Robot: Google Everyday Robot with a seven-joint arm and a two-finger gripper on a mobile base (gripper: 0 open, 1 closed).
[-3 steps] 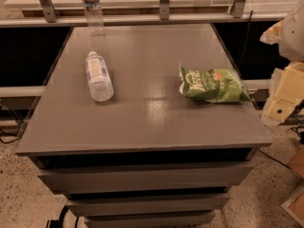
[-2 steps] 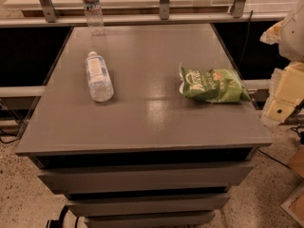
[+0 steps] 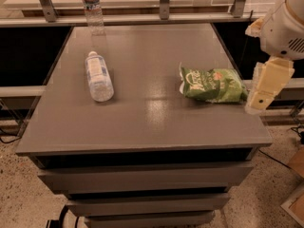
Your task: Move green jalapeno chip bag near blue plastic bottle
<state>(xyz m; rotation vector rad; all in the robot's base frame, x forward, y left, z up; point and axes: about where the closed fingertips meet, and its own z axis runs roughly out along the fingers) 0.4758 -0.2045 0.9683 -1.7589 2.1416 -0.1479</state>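
Grey table [image 3: 142, 122], seen from above: the green jalapeno chip bag [image 3: 213, 84] lies flat at approx. 3 o'clock, near the rt edge. It is crinkled and bright green, w/ white logo lettering at its left end and a red-orange patch further right. The blue plastic bottle [image 3: 99, 76], clear w/ a pale label, lies on its side at 9 o'clock, well apart from the bag. A 2nd bottle [image 3: 92, 7] w/ a dark label band stands upright at 11 o'clock. The robot's gripper [image 3: 260, 96] hangs just off the rt edge, beside the bag's rt end. It's apart.
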